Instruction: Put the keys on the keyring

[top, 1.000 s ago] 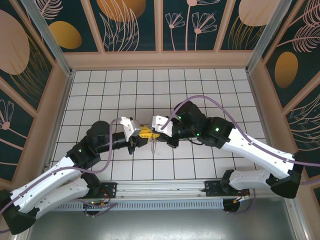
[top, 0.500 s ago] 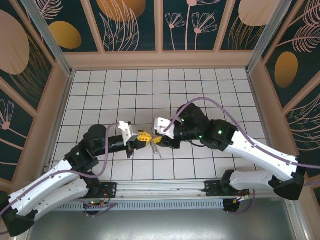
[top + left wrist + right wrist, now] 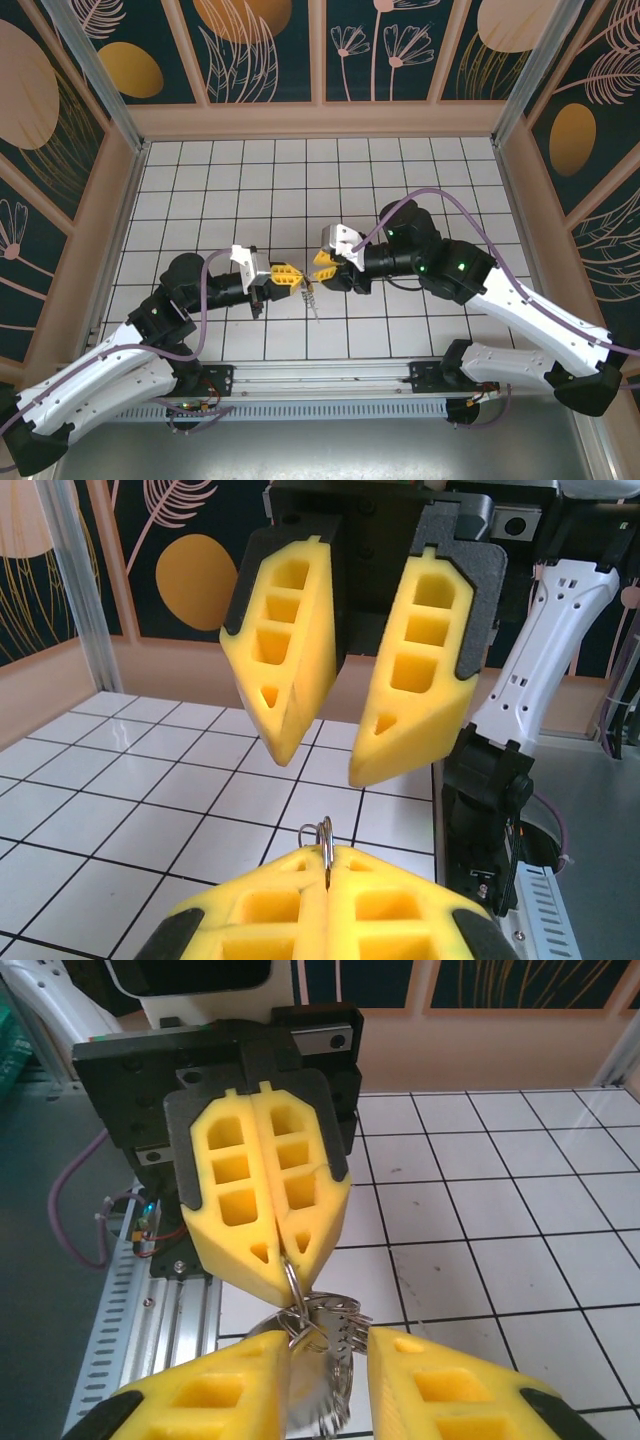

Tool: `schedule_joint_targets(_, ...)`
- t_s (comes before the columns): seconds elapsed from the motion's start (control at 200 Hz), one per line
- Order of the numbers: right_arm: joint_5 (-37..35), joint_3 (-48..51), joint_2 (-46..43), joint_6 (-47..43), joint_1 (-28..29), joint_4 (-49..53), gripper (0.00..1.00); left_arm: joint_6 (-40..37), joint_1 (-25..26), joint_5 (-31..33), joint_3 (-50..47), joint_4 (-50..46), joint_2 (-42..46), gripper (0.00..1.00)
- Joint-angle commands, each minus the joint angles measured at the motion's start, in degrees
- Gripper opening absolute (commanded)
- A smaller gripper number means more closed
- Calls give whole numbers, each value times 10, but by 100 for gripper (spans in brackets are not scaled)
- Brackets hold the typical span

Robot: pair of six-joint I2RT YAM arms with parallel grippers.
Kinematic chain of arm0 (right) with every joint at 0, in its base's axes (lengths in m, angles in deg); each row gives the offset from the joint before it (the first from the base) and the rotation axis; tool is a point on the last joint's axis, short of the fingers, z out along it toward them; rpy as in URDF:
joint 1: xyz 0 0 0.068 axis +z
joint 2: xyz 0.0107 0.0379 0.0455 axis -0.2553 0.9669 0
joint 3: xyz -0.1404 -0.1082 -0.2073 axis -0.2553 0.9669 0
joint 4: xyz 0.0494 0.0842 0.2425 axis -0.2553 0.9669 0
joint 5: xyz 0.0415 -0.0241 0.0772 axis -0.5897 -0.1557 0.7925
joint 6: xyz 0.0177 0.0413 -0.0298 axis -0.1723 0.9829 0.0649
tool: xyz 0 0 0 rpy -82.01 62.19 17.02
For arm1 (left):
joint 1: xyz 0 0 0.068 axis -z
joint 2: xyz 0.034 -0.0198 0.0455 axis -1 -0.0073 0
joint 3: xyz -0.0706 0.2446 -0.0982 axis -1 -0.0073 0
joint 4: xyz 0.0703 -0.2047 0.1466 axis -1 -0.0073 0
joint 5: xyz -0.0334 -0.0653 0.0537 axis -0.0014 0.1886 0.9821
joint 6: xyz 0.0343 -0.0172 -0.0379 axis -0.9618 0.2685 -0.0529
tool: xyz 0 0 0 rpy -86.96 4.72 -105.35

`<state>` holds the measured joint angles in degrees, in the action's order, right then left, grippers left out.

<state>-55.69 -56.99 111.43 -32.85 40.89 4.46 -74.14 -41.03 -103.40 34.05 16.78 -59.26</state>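
My left gripper points right at the end of its white-and-black arm, which runs up from the near-left corner with the forearm almost level. The yellow foam fingers are pressed flat together, pinching a thin silver metal keyring right at their tips. In the left wrist view the ring stands on edge in the seam between the pads, with only its top arc showing above them.

The right gripper faces it from the other side, its arm coming in from the near-right corner and bending left. From overhead, the two sets of tips sit close, nose to nose, above the white gridded tabletop, a little nearer the arm bases than its middle. The right fingers are spread, and the left wrist camera shows the gap between their tips bare, with the ring lower down.

The right wrist camera shows what the left one hides. Under the closed left gripper the keyring hangs from the pinch, and a bunch of silver keys dangles from it, down into the space between my own spread right gripper. The keys overlap and blur there, so I cannot count them, nor tell whether the ring touches the nearer pad. Overhead, the keys are a thin sliver hanging below the left tips.
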Motion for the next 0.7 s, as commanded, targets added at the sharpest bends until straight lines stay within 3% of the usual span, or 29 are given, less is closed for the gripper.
schedule_joint_targets(0.0,22,-1,15,9,-3,-3,28,6,2,-18,2,35,10,0)
schedule_joint_targets(0.29,29,-1,29,4,-4,-2,27,6,2,-31,2,40,10,0)
schedule_joint_targets(0.616,40,1,31,-2,-9,3,0,7,2,-30,2,44,11,0)
schedule_joint_targets(0.696,41,4,31,-2,-12,5,0,8,2,-31,2,47,13,0)
